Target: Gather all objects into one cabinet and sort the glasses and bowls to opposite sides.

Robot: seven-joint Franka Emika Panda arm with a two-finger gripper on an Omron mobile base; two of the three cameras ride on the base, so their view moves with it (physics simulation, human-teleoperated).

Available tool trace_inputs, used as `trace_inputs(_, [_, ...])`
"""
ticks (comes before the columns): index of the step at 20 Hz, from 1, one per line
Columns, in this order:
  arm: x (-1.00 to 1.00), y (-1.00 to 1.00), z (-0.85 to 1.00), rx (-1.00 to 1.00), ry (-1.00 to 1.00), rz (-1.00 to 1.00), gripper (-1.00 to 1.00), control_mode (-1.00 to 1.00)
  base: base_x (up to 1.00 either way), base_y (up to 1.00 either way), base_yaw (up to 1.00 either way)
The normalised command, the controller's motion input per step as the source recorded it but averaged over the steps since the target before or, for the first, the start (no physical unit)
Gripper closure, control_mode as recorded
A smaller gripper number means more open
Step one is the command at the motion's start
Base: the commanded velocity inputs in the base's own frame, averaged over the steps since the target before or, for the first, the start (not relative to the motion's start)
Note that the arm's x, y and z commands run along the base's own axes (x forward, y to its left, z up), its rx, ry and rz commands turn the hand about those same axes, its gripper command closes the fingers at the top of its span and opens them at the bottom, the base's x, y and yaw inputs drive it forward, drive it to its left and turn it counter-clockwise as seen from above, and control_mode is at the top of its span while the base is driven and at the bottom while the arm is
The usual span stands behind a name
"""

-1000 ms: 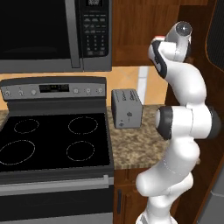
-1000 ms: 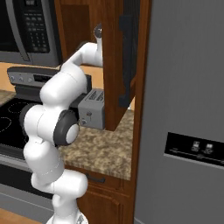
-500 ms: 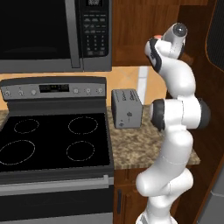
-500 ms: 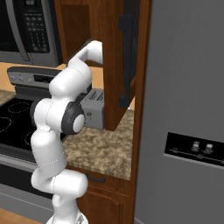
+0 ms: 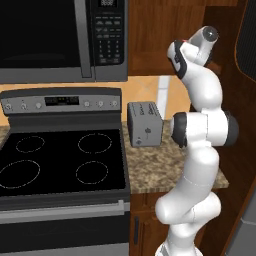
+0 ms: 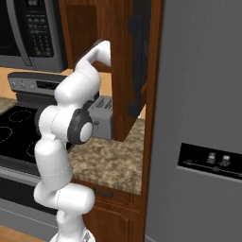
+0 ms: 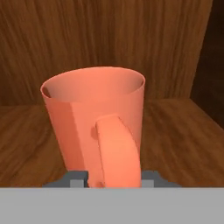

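Coral mug (image 7: 94, 127) upright, handle facing pincer (image 7: 114, 180)

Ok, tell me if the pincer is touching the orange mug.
Cannot tell. In the hand view the orange mug stands upright on the cabinet shelf, its handle toward the camera, the pincer's fingertips showing on either side of it.

Our arm (image 5: 200, 150) rises tall from the base, elbow bent at mid height, forearm climbing up and forward. Our wrist (image 5: 202, 42) sits at the top, level and reaching ahead. Our jaws' two fingertips (image 7: 76, 180) are barely visible, so we cannot tell their spread.
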Motion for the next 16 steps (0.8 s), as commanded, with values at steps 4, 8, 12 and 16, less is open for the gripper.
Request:
trace_inputs(4, [-0.22, 0.36, 0.0, -0.03, 0.0, 0.01, 1.0, -1.0, 0.0, 0.0, 0.0])
trace_inputs(8, [-0.68, 0.14, 0.0, 0.0, -0.01, 0.04, 1.0, -1.0, 0.0, 0.0, 0.0])
trace_inputs(12, [-1.0, 0.25, -0.05, -0.01, -0.08, 0.02, 1.0, -1.0, 0.0, 0.0, 0.0])
trace_inputs(16, [-1.0, 0.35, -0.03, -0.01, -0.03, 0.0, 1.0, -1.0, 0.0, 0.0, 0.0])
